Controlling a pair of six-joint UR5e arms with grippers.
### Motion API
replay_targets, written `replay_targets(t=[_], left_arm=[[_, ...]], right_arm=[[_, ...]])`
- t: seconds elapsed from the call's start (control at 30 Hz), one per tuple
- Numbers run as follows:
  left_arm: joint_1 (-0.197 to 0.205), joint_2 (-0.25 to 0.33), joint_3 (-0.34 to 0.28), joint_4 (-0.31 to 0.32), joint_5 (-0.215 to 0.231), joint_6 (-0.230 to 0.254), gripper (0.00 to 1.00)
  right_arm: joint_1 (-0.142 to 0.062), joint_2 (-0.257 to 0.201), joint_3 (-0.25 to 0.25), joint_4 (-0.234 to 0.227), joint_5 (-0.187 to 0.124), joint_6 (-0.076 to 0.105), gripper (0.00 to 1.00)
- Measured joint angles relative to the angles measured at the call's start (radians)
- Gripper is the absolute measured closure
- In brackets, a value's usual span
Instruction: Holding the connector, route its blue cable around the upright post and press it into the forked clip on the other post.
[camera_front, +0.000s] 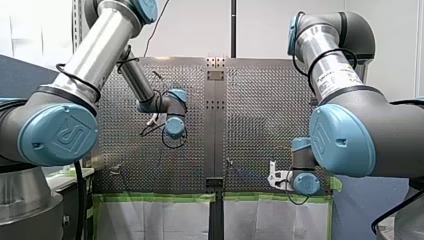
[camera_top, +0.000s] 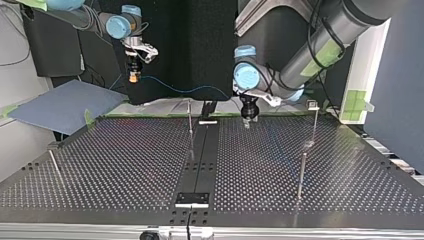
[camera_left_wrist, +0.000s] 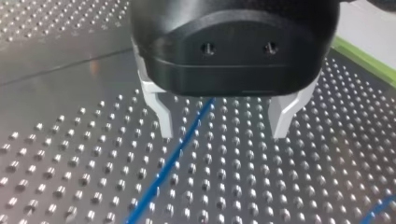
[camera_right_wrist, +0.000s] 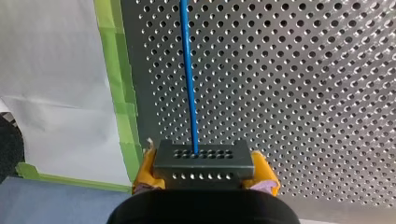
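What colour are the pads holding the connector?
Yellow pads grip the connector; the right wrist view shows it best.

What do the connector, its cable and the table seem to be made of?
The connector looks like dark matte plastic, though anodised metal is possible: a dull grey block with rows of small holes. The blue cable has a smooth, slightly glossy sheath, likely plastic or rubber. The table looks like bare metal: perforated, silvery, with soft reflections.
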Motion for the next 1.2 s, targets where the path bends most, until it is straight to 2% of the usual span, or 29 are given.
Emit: replay_targets(t=[0.27, 0.4, 0.7, 0.93, 1.2], left_arm=[[-0.038, -0.07, 0.069, -0.036, -0.022, 0.008, 0.0], [-0.057, -0.107, 0.105, -0.057, -0.051, 0.017, 0.0], [-0.069, -0.192, 0.128, -0.073, -0.091, 0.021, 0.0], [-0.074, -0.245, 0.128, -0.079, -0.088, 0.021, 0.0], [-0.091, -0.296, 0.128, -0.098, -0.059, 0.018, 0.0]], right_arm=[[0.001, 0.0, 0.0, -0.001, 0.0, 0.0, 1.0], [0.001, 0.0, 0.0, 0.0, 0.0, 0.0, 1.0], [0.002, 0.0, 0.0, 0.0, 0.0, 0.0, 1.0], [0.003, 0.0, 0.0, 0.0, 0.0, 0.0, 1.0], [0.004, -0.001, -0.001, 0.0, 0.0, 0.0, 1.0]])
